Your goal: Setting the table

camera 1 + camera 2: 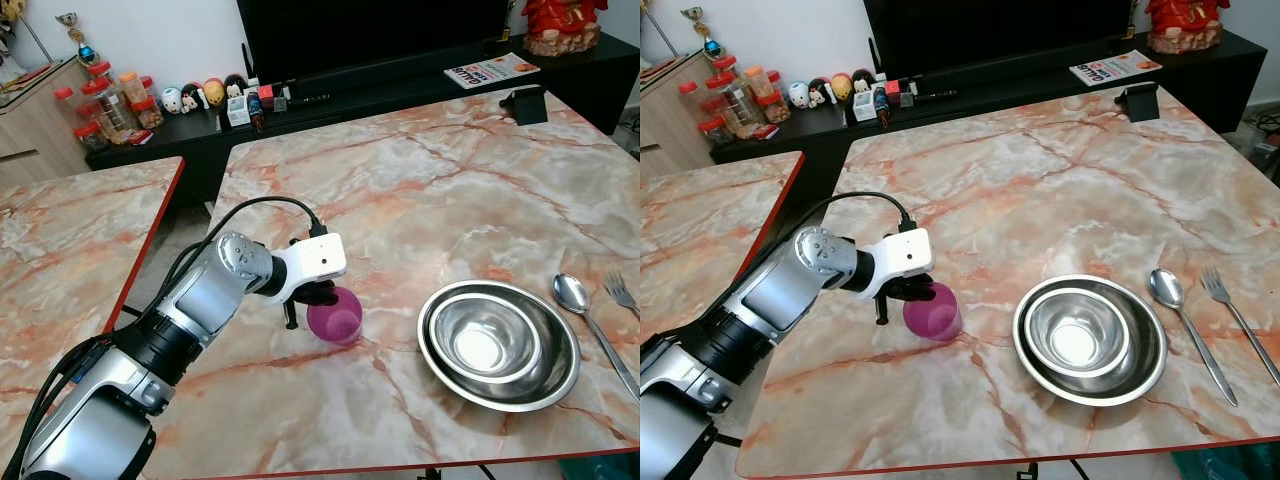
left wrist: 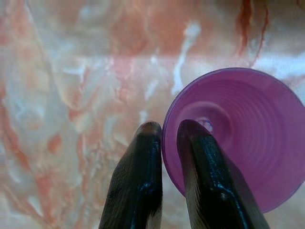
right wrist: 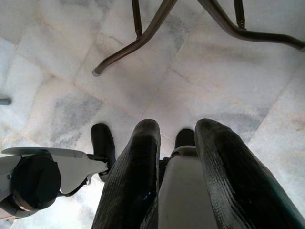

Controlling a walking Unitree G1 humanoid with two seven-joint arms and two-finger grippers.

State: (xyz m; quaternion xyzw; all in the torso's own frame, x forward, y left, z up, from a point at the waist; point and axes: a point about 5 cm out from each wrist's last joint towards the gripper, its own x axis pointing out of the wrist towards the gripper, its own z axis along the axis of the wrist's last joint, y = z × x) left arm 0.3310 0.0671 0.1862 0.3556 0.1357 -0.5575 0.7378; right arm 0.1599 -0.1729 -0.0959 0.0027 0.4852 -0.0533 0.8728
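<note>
A purple plastic cup [image 1: 335, 318] stands on the marble table [image 1: 400, 170], left of the place setting. My left gripper [image 2: 169, 130] is slightly open astride the cup's [image 2: 248, 133] rim, with one finger inside and one outside. To the right sit two nested steel bowls [image 1: 498, 343]. Beyond them lie a spoon [image 1: 572, 293] and a fork [image 1: 620, 292], near the table's right edge. My right gripper [image 3: 176, 126] hangs over the tiled floor, open and holding nothing.
A second marble table [image 1: 60, 230] stands to the left across a narrow gap. At the back, a black TV console [image 1: 330, 100] carries jars, figurines and a book [image 1: 490, 70]. A small black object [image 1: 523, 104] sits at the table's far right. Metal legs [image 3: 143, 33] cross the floor.
</note>
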